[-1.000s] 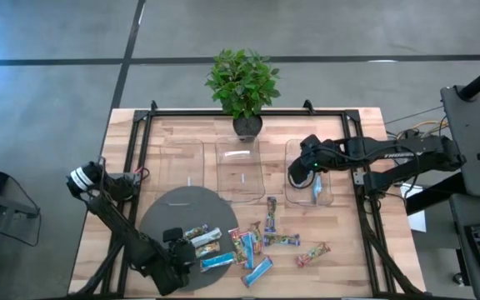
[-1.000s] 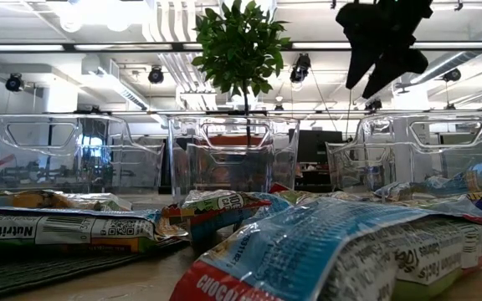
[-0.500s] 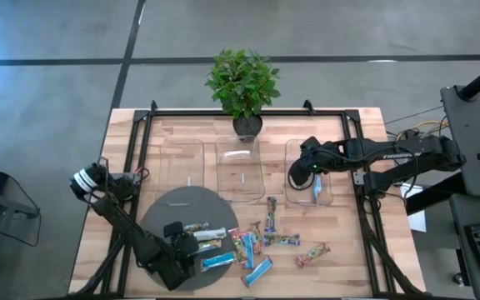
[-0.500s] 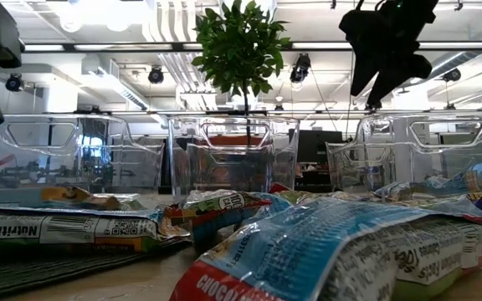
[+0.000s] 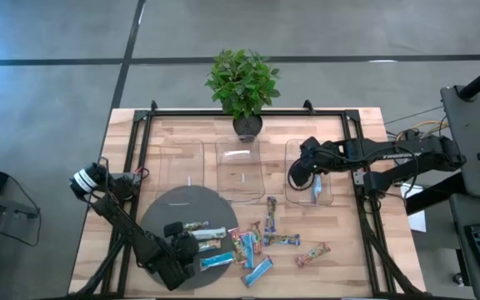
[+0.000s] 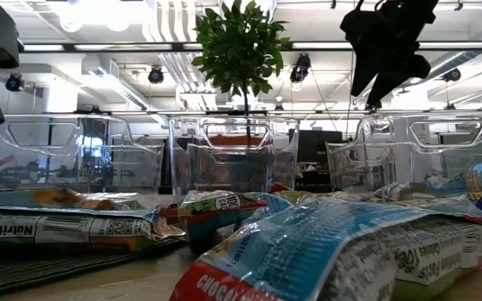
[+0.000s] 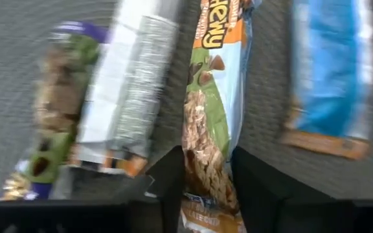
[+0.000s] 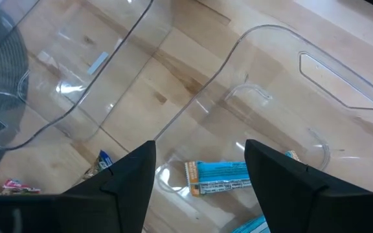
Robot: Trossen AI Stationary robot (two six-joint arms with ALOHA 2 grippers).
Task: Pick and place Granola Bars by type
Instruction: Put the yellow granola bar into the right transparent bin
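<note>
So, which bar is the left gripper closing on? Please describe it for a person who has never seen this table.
Find the round dark mat at the table's near left. Four bars lie on it by the left gripper. The bar between its fingers is green and orange with light blue; its neighbours are a silver-backed one and a plain blue one.

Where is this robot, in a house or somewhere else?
Probably a lab or workshop, not a house: bare pipes and lamps on the ceiling, a grey concrete floor, and a table built for two robot arms.
</note>
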